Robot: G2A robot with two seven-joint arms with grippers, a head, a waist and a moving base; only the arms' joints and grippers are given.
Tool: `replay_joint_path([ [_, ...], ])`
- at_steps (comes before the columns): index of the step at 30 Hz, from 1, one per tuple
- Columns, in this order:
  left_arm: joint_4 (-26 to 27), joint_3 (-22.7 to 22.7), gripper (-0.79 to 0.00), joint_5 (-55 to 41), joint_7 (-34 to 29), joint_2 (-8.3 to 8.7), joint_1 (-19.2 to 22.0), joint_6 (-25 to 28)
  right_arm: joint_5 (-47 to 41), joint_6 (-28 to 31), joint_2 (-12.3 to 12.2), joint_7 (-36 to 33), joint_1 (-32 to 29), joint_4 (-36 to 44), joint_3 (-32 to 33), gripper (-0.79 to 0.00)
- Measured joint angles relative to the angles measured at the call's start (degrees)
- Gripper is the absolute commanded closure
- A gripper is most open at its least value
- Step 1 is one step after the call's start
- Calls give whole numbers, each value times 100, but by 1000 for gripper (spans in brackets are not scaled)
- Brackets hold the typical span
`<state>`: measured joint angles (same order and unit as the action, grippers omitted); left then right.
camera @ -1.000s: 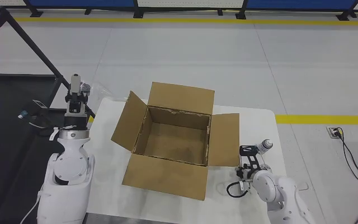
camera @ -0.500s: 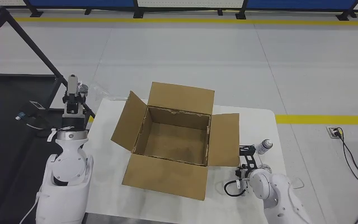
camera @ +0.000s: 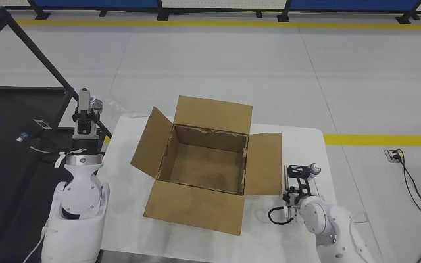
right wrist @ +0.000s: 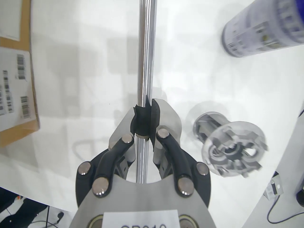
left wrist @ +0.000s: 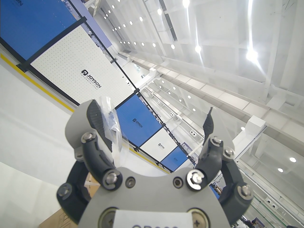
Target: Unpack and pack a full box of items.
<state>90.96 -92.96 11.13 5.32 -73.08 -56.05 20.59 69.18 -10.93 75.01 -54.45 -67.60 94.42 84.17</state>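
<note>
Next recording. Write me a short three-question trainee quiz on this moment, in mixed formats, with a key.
1. True or false: the right gripper is shut on the metal rod.
2. Multiple choice: which things sit on the table near that rod? A) a labelled can and a round metal part; B) scissors and tape; C) two mugs.
3. Fill in: the left gripper points up towards the ceiling, and its fingers are ___, with a scrap of clear plastic clinging to one pad.

Key: 1 true; 2 A; 3 open.
</note>
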Motion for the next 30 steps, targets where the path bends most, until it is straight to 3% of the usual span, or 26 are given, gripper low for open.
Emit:
replay_joint_path([
  [8,79,-6,-785,30,8,-1,-59,-13,743,-273,-54,296,-636,2392,213,0],
  [12,170,-81,-785,33,93,2,-146,-8,1295,-253,-41,372,-595,3259,-198,0],
  [15,244,-173,-785,20,188,5,-246,2,1617,-55,-8,297,-298,3459,-766,0],
  [21,412,-404,-785,-44,349,14,-490,47,1708,197,212,-141,1126,2409,-2256,0],
  [30,713,-758,-785,-107,451,31,-880,50,569,-11,1093,-225,3949,-1059,-4388,0],
])
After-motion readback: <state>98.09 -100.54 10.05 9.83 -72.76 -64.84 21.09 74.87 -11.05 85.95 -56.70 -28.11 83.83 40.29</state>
